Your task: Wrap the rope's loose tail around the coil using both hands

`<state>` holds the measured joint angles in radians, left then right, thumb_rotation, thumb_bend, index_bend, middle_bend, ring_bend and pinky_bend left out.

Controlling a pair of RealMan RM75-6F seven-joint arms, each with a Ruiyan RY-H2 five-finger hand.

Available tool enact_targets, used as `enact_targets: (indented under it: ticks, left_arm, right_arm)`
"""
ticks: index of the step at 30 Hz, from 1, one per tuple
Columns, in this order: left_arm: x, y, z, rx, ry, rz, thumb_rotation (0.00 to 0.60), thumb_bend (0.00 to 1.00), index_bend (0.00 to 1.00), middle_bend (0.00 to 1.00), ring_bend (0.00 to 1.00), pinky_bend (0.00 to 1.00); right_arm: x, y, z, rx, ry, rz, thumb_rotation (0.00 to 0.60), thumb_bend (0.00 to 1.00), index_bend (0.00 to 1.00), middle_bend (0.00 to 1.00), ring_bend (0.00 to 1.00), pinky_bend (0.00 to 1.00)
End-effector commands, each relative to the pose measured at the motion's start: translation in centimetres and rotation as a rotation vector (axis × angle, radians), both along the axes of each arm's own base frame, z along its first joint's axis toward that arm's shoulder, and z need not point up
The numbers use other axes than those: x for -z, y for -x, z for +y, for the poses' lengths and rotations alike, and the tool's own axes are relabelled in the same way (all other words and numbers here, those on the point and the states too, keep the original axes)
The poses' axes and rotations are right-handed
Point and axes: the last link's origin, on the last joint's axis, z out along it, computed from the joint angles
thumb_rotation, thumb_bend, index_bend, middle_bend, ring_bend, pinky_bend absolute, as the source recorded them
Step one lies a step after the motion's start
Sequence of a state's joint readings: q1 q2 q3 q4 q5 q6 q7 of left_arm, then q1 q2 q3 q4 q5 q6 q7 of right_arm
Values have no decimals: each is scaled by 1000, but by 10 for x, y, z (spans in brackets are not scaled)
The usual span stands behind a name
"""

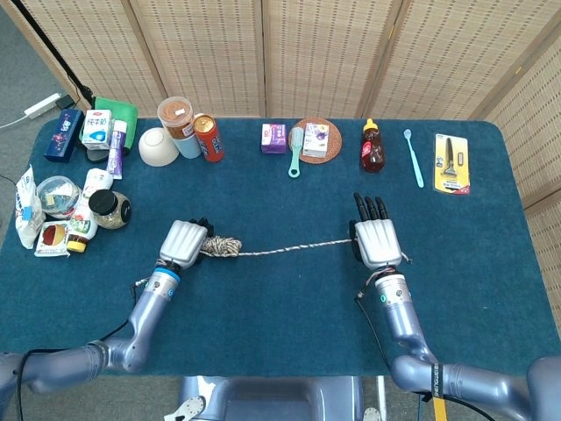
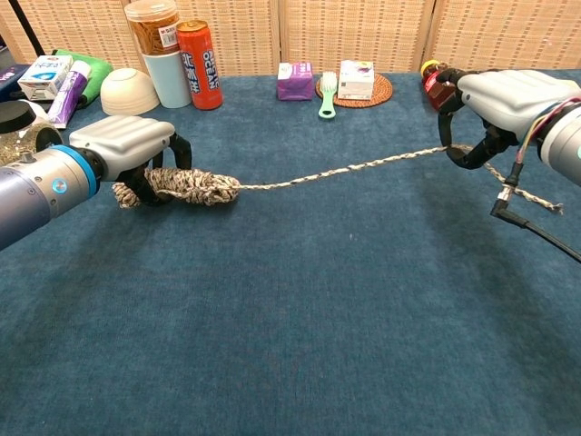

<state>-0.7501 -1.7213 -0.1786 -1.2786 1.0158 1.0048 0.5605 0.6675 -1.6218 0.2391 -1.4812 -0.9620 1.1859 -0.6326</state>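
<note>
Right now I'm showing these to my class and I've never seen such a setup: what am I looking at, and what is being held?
These are two robot arms ending in human-like hands, working at a table with a blue cloth. One picture looks down from the robot's head; the other looks forward from its chest, so the same hands appear twice. The left hand grips a bundled coil of rope. A loose tail runs from that coil across to the right hand, whose fingers are curled around it. Along the far edge lie household items: a red can, a white bowl, a sauce bottle, a toothbrush, and jars and packets at the left.
</note>
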Motion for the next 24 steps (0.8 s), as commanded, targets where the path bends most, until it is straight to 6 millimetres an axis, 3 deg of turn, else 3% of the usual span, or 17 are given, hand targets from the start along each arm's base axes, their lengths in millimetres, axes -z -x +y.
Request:
enact_targets:
  ticks: [1, 13, 24]
  left_arm:
    - [-6, -1, 2, 32, -13, -16, 600, 401, 552, 362, 431, 614]
    - [-7, -12, 8, 178, -23, 11, 600, 400, 553, 362, 432, 614]
    - [4, -30, 11, 248, -17, 62, 600, 399, 553, 362, 430, 614]
  right_arm:
    - [-1, -1, 1, -3, -2, -4, 600, 512, 620, 0, 0, 0]
    - [-4, -17, 7, -43, -11, -39, 600, 514, 622, 0, 0, 0]
    - [-26, -70, 14, -114, 0, -147, 600, 516, 622, 0, 0, 0]
